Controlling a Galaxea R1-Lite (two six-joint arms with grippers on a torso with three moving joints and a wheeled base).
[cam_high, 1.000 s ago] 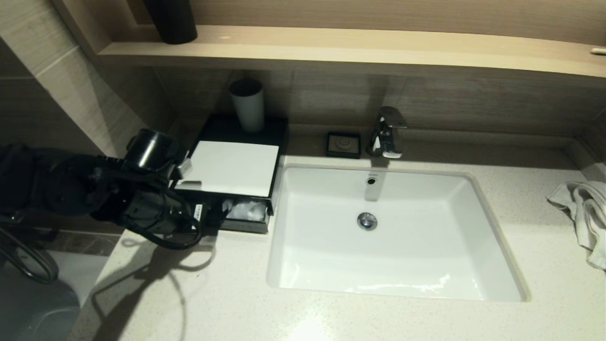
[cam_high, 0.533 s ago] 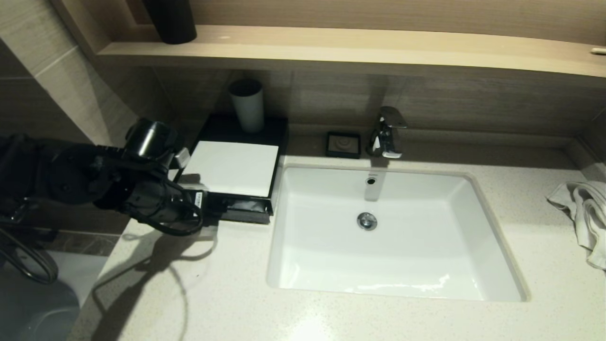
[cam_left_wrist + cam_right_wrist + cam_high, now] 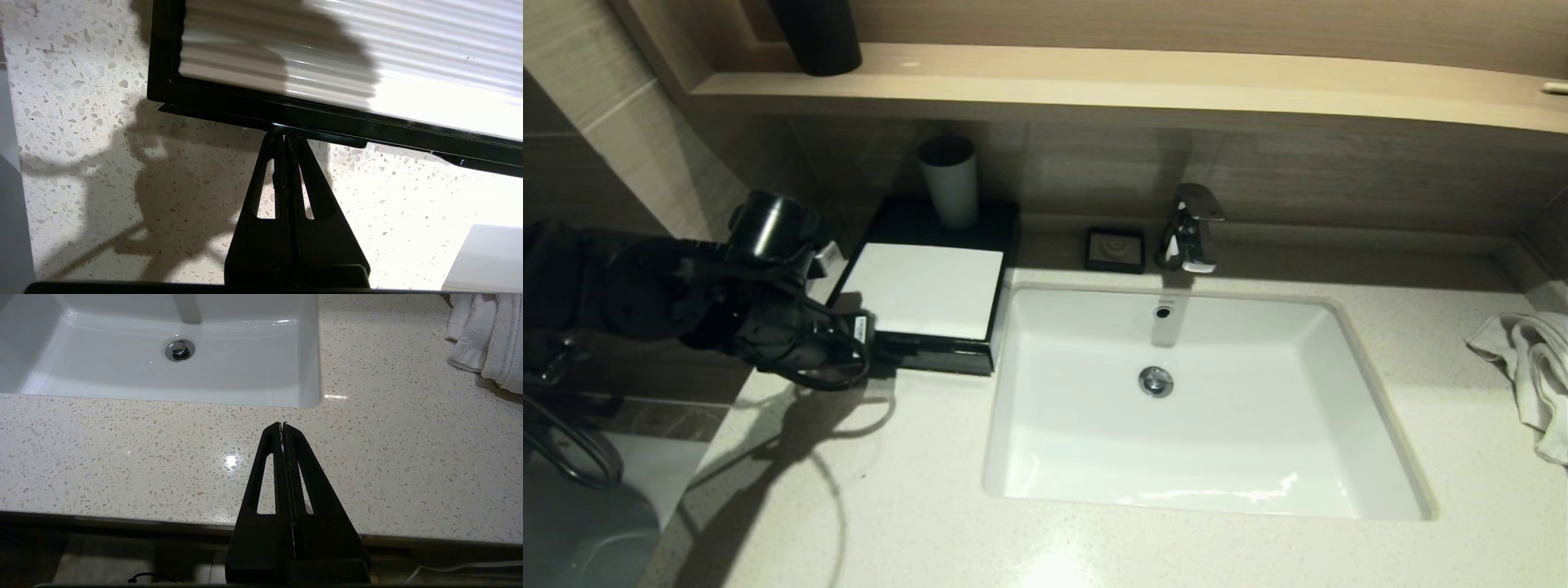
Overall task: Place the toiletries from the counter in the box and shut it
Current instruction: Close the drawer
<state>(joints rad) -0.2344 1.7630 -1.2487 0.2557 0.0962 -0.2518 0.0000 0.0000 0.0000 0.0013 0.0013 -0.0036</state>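
Speckled counter (image 3: 915, 490) | white sink (image 3: 1372, 425) | wooden shelf (image 3: 1143, 90)

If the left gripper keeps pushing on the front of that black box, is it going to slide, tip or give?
The black box looks low and wide, so it probably won't tip. On the smooth speckled counter it may slide back instead. Its glossy front edge looks rigid, though the shut left gripper touches it with only a narrow tip that could slip off.
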